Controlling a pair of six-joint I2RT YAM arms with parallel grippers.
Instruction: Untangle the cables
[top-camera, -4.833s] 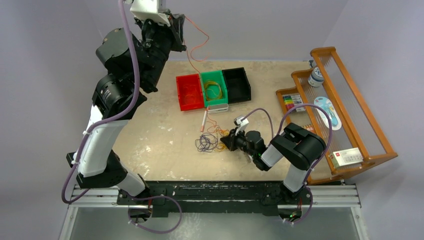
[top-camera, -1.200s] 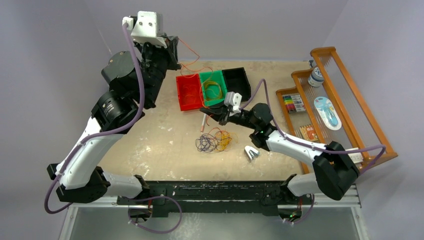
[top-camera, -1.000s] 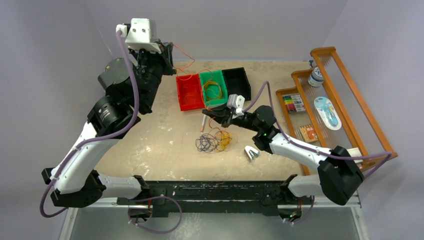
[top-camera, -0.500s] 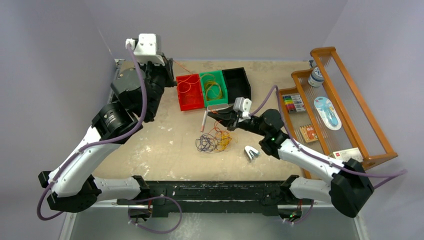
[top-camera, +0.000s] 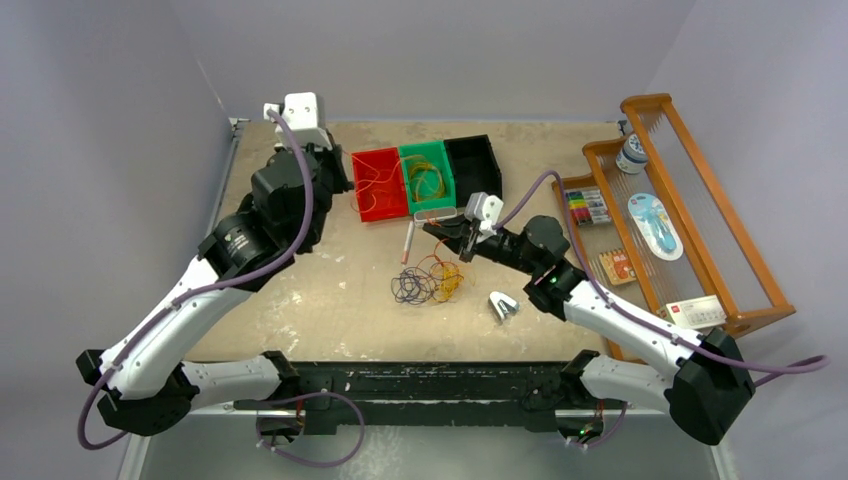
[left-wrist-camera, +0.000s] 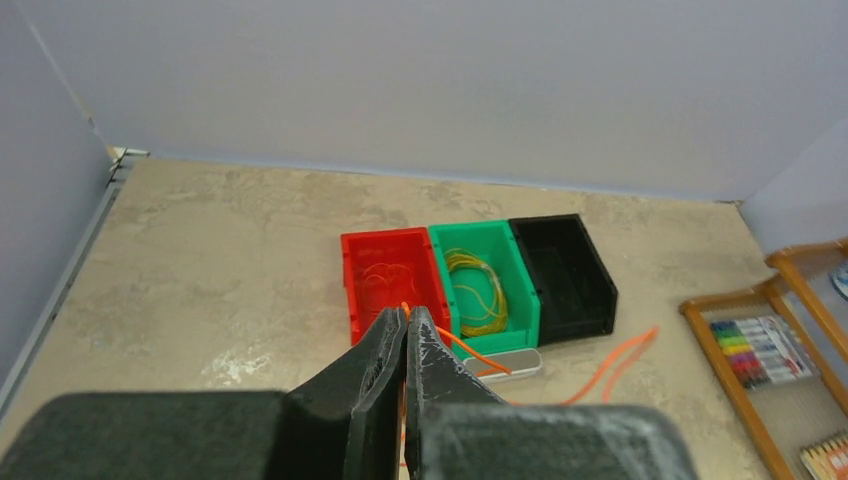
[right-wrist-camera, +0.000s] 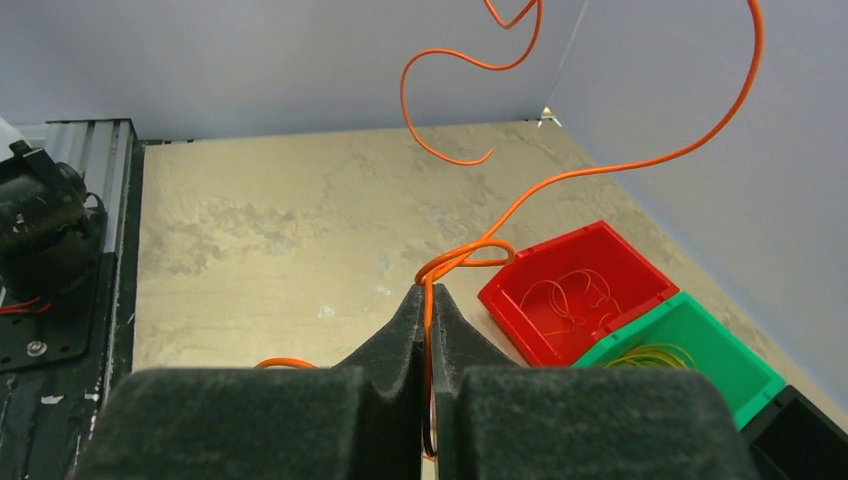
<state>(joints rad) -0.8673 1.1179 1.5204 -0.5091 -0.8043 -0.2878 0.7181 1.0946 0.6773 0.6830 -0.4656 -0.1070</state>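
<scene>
Claws both clamp one orange cable (right-wrist-camera: 560, 178): left claw (left-wrist-camera: 404, 318), right claw (right-wrist-camera: 428, 292). We see it stretch left-to-right past the red bin (top-camera: 358, 190). Other cables (top-camera: 428, 283) lie tangled mid tabletop (top-camera: 300, 280), bare surface to their left.

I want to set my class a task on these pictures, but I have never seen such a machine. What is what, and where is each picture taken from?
This is a two-armed robot bolted to the near edge of a table. One picture looks down from above; the other two come from a camera on each wrist, so each shows its own pincer. The left pincer and the right pincer are each shut on an orange cable that loops through the air. On the table lies a tangle of cables, purple, orange and yellow. Beyond it stand a red bin with orange cable, a green bin with yellow cable, and a black bin. A wooden rack stands at the right.
</scene>
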